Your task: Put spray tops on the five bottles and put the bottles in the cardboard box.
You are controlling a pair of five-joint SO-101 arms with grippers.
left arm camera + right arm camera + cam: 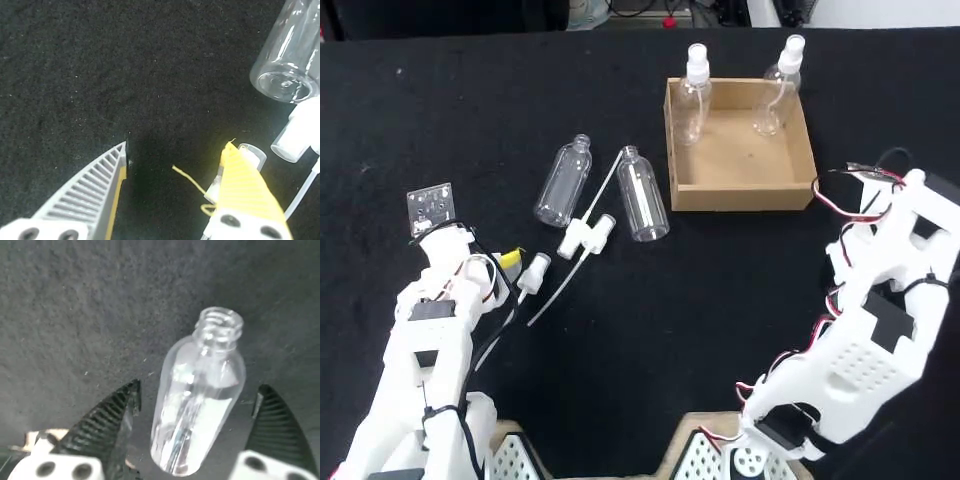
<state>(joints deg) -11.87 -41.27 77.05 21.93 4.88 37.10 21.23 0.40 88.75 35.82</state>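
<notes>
My left claw (176,145) is spread over the black desk (100,75) — a loose spray top (254,155) sits just beside its yellow fingertip. My right claw (198,386) is spread too, with an uncapped bottle (200,405) lying between its fingers, not pinched. The cardboard box (740,192) — well beyond both claws — holds two capped bottles (692,100).
</notes>
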